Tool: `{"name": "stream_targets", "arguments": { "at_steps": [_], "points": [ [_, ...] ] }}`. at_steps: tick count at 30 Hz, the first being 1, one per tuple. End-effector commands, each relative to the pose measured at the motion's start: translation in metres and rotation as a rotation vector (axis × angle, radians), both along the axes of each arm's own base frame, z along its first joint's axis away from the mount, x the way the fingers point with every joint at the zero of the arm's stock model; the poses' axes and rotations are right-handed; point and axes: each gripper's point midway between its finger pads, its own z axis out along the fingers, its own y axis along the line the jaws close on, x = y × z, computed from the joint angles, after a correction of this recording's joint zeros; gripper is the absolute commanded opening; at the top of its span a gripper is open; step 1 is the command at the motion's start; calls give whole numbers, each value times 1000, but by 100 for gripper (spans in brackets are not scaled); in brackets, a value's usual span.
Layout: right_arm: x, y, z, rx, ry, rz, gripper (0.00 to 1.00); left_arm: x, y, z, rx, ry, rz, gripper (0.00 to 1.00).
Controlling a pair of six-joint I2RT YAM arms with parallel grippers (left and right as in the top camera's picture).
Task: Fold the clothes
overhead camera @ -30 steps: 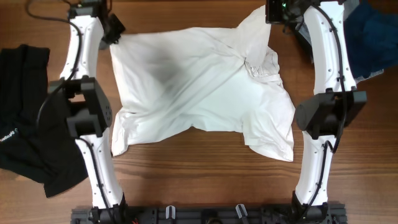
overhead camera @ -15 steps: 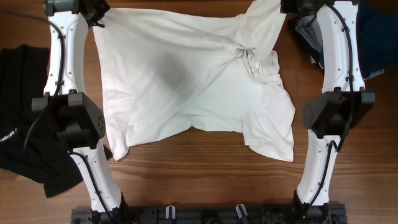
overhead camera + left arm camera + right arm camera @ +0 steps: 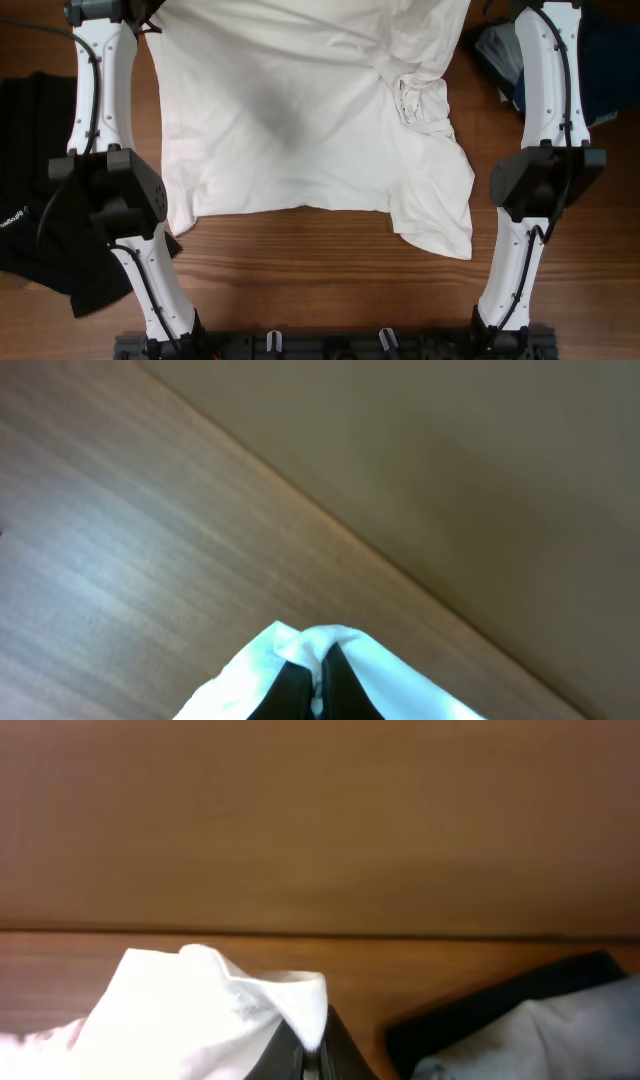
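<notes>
Wooden surface (image 3: 330, 290), with the white shirt (image 3: 300, 120) spread over its far half. It is mostly smooth, with a bunched knot right of centre and one sleeve trailing toward the near right. We judge both far corners are gripped to pull it flat for folding. At the left edge lies a black garment (image 3: 30, 180). The left jaws pinch white cloth; the right jaws too.

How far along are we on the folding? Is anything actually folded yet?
Nothing is folded yet. Done: the white T-shirt lies mostly spread on the table. In hand: the left gripper and right gripper each pinch its far edge. Left: smooth the bunched fabric near the right arm and fold the shirt. After that come the black garment and the dark blue garment.
</notes>
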Motion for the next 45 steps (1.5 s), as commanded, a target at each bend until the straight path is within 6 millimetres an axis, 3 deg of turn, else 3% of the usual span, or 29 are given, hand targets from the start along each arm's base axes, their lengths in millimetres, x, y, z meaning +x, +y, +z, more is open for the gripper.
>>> {"name": "stream_targets", "arguments": {
  "at_steps": [1, 7, 11, 17, 20, 26, 32, 34, 39, 42, 45],
  "points": [
    [5, -6, 26, -47, -83, -2, 4, -1, 24, 30, 28, -79, 57, 4],
    [17, -8, 52, -48, -196, -13, 4, -2, 59, 42, 33, -127, 120, 4],
    [19, -9, 58, -52, -220, -17, 4, -6, 77, 42, 32, -130, 152, 4],
    [20, -22, 62, -94, -235, -83, 4, -8, 94, 46, 37, -148, 178, 4],
    [18, -20, 58, -90, -216, -80, 4, -7, 85, 43, 13, -140, 142, 4],
    [-3, 16, 18, -20, -36, 45, 5, -14, 52, 23, -16, -38, 84, 4],
    [-55, 63, -36, -28, 260, 141, 4, -23, 25, 7, -22, 47, 38, 4],
    [-70, 81, -45, -35, 321, 175, 4, -25, 16, 4, -23, 64, 24, 4],
    [-77, 108, -49, 2, 342, 237, 4, -29, 13, 0, -27, 89, 20, 4],
    [-90, 132, -68, 114, 423, 345, 4, -32, 14, -2, -29, 105, 24, 4],
    [-86, 141, -100, 68, 457, 408, 4, -32, 14, -2, -30, 106, 23, 4]
  ]
}}
